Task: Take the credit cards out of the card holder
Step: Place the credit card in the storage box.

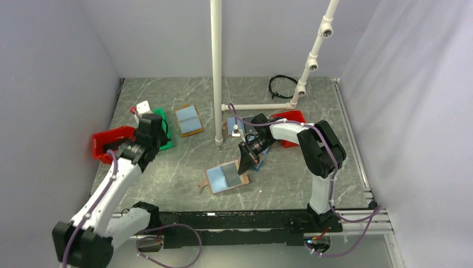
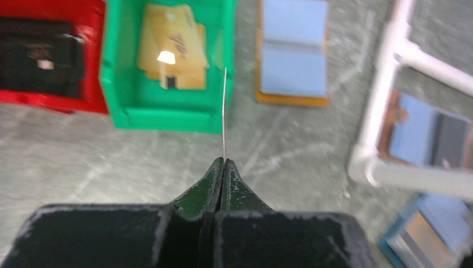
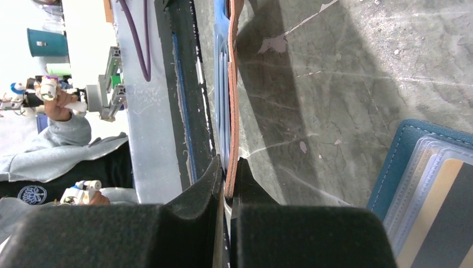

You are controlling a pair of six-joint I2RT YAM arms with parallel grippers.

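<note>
Card holder [image 1: 226, 177] was held opened out above the front middle of the grey, white-veined marble tabletop [image 1: 167, 173]. It was a flat bifold with a tan-brown leathery rim and a smooth light blue lining, and its right half showed a dark grey credit card [image 1: 232, 173]. The right gripper [image 3: 227, 162] was clenched on the holder's right edge. In the wrist view the tan rim and blue layer ran edge-on between the black, grainy fingers. Just beside it sat a navy-rimmed holder [image 3: 407, 145] with a stitched border and a striped card under clear sleeves.

The left gripper [image 2: 223, 162] was clamped too, its tapered green tips pressed together on a thin card [image 2: 225, 111]. That card stood straight out of the tips as a bright sliver, so its face colour could not be told. Ahead of it, a green plastic bin [image 2: 167, 120] held gold cards [image 2: 173, 44]. The red bin [image 2: 50, 97] alongside held dark cards [image 2: 39, 61].
</note>
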